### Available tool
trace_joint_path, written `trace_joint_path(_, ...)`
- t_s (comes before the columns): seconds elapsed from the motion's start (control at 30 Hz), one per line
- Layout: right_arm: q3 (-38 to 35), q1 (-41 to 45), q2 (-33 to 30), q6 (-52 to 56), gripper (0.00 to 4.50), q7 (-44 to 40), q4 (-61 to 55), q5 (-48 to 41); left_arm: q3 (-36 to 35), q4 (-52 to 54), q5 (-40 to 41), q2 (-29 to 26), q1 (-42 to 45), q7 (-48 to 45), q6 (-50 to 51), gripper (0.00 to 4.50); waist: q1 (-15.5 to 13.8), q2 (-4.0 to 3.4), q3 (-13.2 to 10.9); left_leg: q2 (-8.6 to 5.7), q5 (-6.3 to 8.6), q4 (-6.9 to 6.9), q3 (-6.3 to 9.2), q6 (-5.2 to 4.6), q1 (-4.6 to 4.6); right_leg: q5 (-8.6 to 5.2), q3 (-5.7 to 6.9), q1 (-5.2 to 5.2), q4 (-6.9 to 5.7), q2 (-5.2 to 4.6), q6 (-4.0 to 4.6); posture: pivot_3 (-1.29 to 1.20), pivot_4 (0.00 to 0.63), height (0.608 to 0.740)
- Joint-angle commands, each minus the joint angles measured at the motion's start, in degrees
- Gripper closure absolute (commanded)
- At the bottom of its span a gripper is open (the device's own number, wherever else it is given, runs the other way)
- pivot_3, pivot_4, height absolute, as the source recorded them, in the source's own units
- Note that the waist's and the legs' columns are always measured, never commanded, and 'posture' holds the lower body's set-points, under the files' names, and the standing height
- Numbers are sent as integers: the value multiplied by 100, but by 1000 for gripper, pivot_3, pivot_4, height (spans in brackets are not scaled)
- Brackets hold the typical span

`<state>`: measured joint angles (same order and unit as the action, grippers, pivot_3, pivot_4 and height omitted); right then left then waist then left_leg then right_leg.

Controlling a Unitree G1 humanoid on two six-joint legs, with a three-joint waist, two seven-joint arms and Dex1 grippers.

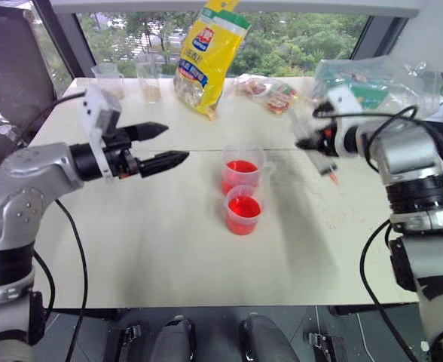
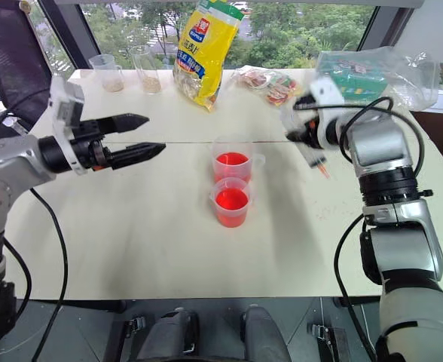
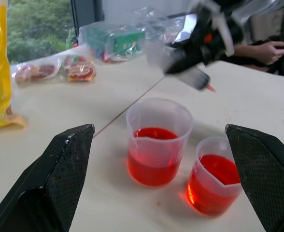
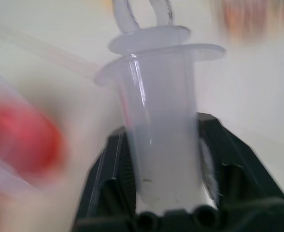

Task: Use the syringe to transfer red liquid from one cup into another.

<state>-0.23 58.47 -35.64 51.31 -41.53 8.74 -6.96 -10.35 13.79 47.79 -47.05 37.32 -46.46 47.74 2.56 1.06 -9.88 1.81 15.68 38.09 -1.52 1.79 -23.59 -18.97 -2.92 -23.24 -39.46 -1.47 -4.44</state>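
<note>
**Entry: syringe lifted, 2 cups waiting – risks and obstructions**

Landmark: the far cup (image 1: 242, 170), holding red liquid (image 1: 242, 167), mid-counter (image 1: 154, 249).

- Left claw (image 1: 161, 145): released, fingers spread, nothing held, hovering level well to the left of the far cup.
- 2 measuring cups (image 1: 129, 78): far behind and left of the far cup, at the counter's back edge; not in the way.
- Yellow snack bag (image 1: 209, 54): behind the far cup, propped upright; clear of the working area.
- Near cup (image 1: 243, 210): touching or just in front of the far cup, also holding red liquid.
- Syringe (image 1: 323, 160): clenched in the right claw (image 4: 161, 159) by its barrel, in the air to the right of the far cup, orange tip slanting down.
- Snack packets (image 1: 269, 92) and clear bag (image 1: 380, 83): behind and right of the far cup.

Risks, judged: cups stand so close that a misaimed tip could knock 1 into the other and spill; barrel could slip in the grip; plunger needs the left claw.
</note>
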Motion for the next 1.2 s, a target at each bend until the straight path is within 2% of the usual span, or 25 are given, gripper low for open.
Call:
trace_joint_path(0.03, -864, -71, 575, -627, 3138, 314, -1149, -741, 143, -273, -218, 43, 360, -218, -236, 0, -5, 0, 0, 0, -1, 1, 0, 1, 0, 0, 0, 0, -1, 0, 0, 0, 150, 740)
trace_joint_path(0.13, -1197, -305, 1335, -922, 3138, 625, -1616, -1260, 370, -597, -411, 212, 640, -369, -342, 0, -20, 3, 2, -3, -1, 4, 1, 2, 1, 0, 2, 7, -1, -4, 0, 0, 150, 740)
trace_joint_path(0.23, -1166, -708, 1921, -1443, 3138, 821, -1895, -1463, 508, -953, -598, 355, 974, -485, -447, 0, -38, 4, 3, -4, -1, 9, 3, 2, 2, 0, 5, 12, -1, -5, 0, 0, 150, 740)
trace_joint_path(0.43, -647, -1634, 2495, -2681, 3138, 994, -1528, -1186, 618, -1223, -786, 510, 1309, -653, -469, 0, -8, 4, 2, -5, -2, 7, 1, 3, 1, 0, 3, 7, -1, -5, 0, 0, 150, 740)
trace_joint_path(0.73, -284, -2033, 2706, -4051, 3138, 1006, -260, -832, 814, -1637, -1081, 955, 1681, -771, -625, 0, -2, 3, 2, -3, -9, 10, 0, 14, 6, 0, 1, 2, -21, 0, 0, 0, 150, 740)
trace_joint_path(1.2, 64, -2249, 2579, -4224, 3138, 887, -173, -753, 1301, -3039, -1810, 2254, 2474, -971, -1254, 0, 2, 3, 2, -2, -11, 11, -2, 19, 11, 0, 0, 1, -30, 2, 0, 0, 150, 740)
